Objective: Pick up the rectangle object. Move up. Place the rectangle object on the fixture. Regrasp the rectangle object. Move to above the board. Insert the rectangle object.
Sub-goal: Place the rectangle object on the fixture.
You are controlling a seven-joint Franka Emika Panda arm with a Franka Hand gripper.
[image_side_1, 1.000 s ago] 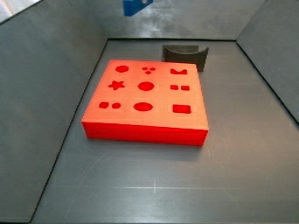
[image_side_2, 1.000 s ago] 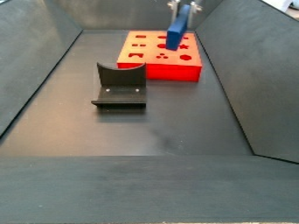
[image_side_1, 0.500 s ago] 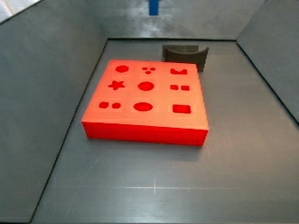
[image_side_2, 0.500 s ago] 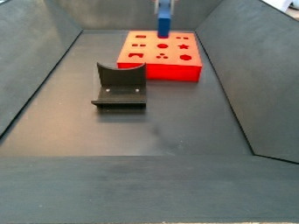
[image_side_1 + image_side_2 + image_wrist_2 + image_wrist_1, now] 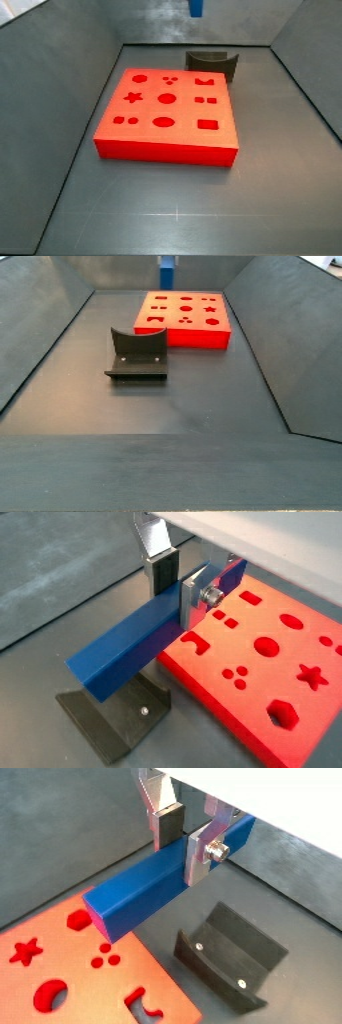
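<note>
Jaws of gripper (image 5: 181,836) pinch smooth blue bar (image 5: 154,886).

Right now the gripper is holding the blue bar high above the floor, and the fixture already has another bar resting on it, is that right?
Not quite: the fixture is bare, as both side views show. The gripper does hold the blue bar high above the floor.

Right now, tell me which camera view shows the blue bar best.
A wrist view: the rectangle object shows nearly full length, clamped in the gripper. The second wrist camera shows it foreshortened. Both side views catch only a tip at the frame's top.
</note>
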